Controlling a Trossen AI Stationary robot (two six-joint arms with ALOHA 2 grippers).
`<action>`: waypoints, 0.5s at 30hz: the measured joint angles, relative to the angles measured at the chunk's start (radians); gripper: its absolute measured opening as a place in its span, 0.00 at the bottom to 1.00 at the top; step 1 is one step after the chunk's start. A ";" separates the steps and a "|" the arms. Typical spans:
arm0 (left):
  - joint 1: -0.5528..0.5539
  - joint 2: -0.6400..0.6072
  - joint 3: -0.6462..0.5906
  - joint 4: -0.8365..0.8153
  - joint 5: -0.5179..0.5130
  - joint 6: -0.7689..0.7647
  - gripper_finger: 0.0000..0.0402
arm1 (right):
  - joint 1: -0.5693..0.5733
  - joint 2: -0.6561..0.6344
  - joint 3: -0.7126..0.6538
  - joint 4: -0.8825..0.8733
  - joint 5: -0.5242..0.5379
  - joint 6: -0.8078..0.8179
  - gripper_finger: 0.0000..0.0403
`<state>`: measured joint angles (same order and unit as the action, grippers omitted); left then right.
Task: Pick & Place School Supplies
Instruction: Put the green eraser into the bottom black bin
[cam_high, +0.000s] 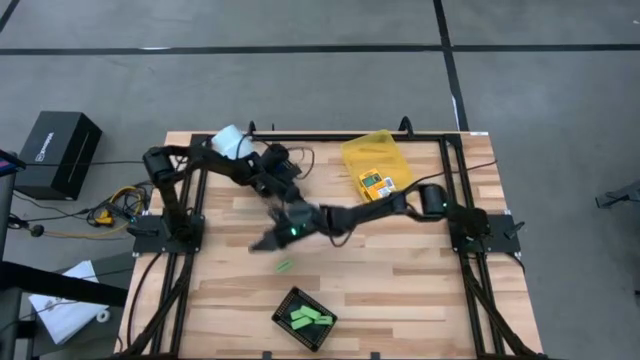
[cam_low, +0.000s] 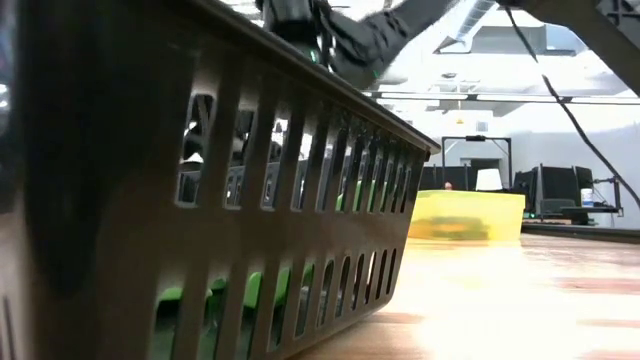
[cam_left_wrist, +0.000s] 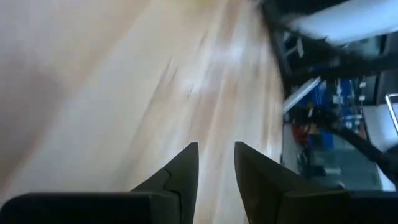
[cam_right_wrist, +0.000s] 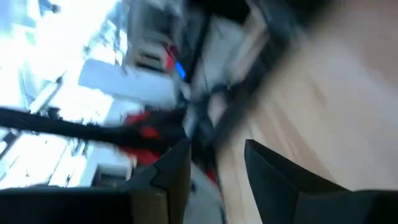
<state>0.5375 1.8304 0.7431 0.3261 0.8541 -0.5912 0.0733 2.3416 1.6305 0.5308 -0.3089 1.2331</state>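
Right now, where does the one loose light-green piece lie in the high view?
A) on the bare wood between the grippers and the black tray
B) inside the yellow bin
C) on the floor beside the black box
A: the loose light-green piece lies on the table, apart from the black tray that holds other green pieces, just below the right gripper.

Lab: monitors (cam_low: 560, 190) on desks, exposed ceiling ducts (cam_low: 470, 30).

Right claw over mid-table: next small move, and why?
Probably drop the right claw onto the loose green piece just beside it: its fingers stand apart with nothing between them, though that piece lies outside the black tray holding the other green pieces.
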 joint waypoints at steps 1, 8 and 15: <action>0.002 -0.019 0.004 0.014 -0.004 0.000 0.25 | -0.005 -0.011 0.025 0.000 0.017 -0.016 0.36; 0.006 -0.158 0.005 0.031 -0.006 -0.002 0.25 | -0.014 -0.122 0.196 -0.271 0.060 -0.221 0.34; -0.014 -0.256 0.006 0.039 -0.035 -0.020 0.25 | -0.022 -0.245 0.253 -0.483 0.136 -0.365 0.33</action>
<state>0.5240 1.5744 0.7490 0.3653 0.8188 -0.6113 0.0508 2.0965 1.8837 0.0474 -0.1725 0.8681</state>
